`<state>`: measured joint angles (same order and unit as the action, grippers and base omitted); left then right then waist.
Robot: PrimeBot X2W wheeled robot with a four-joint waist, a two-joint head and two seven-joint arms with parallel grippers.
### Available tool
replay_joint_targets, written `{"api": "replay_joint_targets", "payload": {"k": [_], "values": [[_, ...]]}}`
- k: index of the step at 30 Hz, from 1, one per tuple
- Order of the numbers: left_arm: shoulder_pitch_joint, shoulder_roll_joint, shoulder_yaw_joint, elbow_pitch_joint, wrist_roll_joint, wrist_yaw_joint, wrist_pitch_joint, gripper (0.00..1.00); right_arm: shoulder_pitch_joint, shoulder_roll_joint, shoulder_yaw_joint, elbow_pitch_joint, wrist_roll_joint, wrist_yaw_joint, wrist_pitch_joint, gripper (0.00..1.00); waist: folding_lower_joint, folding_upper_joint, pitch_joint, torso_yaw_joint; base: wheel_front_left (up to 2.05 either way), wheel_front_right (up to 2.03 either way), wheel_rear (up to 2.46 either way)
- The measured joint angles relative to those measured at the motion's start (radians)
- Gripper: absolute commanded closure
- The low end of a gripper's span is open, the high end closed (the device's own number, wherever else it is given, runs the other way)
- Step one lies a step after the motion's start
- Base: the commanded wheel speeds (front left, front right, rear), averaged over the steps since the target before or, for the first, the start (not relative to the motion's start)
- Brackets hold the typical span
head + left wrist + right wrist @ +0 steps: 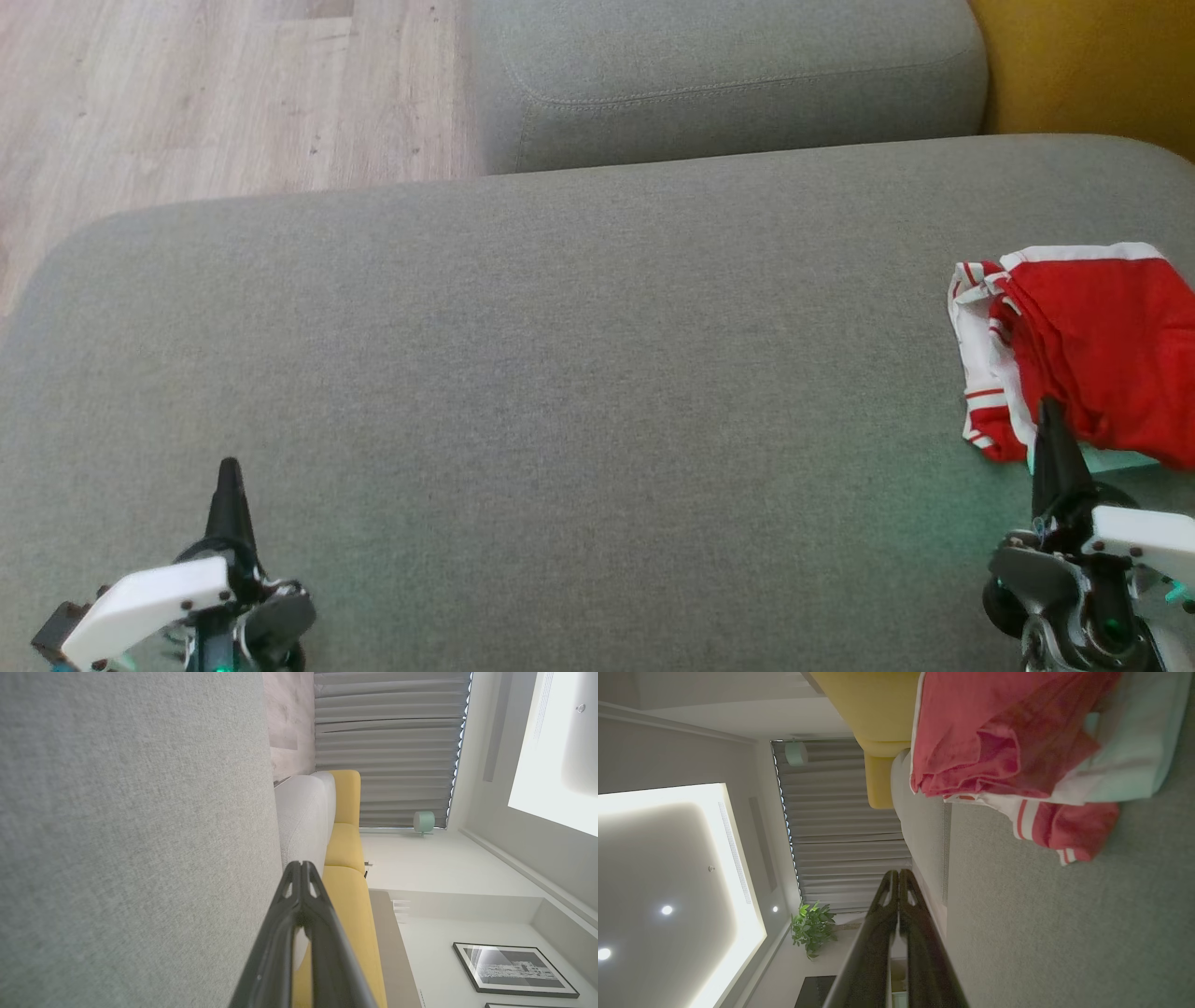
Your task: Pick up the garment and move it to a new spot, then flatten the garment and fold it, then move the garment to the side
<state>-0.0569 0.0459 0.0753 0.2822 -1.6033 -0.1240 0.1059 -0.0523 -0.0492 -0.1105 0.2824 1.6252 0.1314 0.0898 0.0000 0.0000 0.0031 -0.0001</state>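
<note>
Grey cushion (560, 373) | garment (1102, 345) crumpled at its right edge | soft, light, limp; judged best pinched at white hem (1078, 254) | left gripper (229, 464) together, empty | right gripper (1050, 406) together, empty, near garment

Red garment (1102, 355) with white stripes; grey cushion (560, 373).

1. Grey cushion (560, 373) is lying open across left and middle, giving wide passage.
2. Red garment (1092, 355) is bunching at right edge, blocking there.
3. Second cushion (728, 84) is closing off the far side.
</note>
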Motion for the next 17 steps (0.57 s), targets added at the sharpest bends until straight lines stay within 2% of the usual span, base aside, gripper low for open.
{"api": "replay_joint_targets", "payload": {"k": [17], "values": [[0.0,0.0,0.0,0.0,0.0,0.0,0.0,1.0,0.0,0.0,-0.005,0.0,0.0,0.0,0.003,1.0,0.0,0.0,0.0,0.0,0.0,0.0,0.0]]}}
